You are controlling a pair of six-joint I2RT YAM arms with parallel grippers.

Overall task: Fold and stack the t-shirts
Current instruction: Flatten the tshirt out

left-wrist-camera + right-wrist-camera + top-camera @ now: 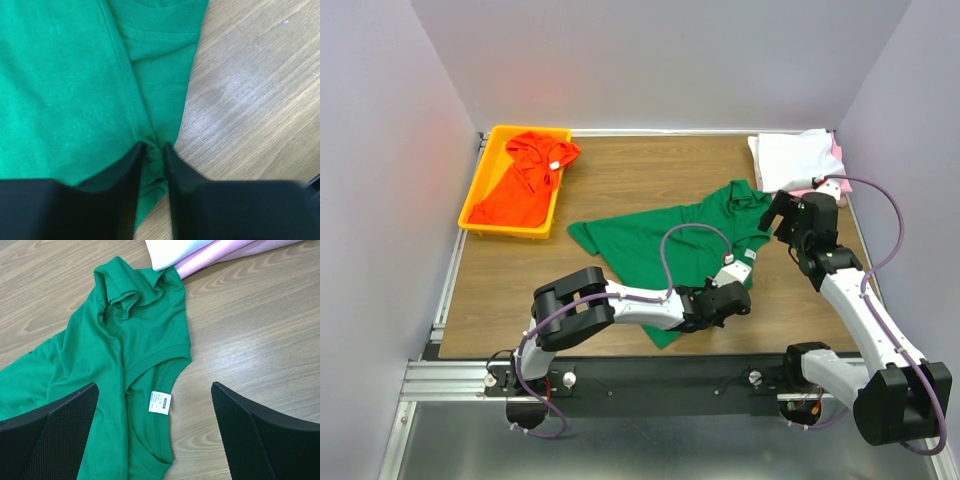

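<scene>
The dark green t-shirt (640, 240) lies crumpled and partly spread in the middle of the table. My left gripper (738, 300) is shut on a fold of the green shirt (60, 75) at its near edge, low on the table; the pinch (153, 155) shows in the left wrist view. My right gripper (777, 216) is open and empty above the shirt's right side, its jaws (155, 435) straddling the collar and white neck tag (160, 401). The orange-red shirt (525, 178) lies bunched in the tray. The folded white shirt (790, 158) rests on the pink one (836, 160) at back right.
The yellow plastic tray (478, 190) stands at the back left. White walls close in the table on three sides. The folded white (170, 250) and pink (225, 252) shirts lie just beyond the green shirt's sleeve in the right wrist view. Bare wood (520, 280) lies at front left.
</scene>
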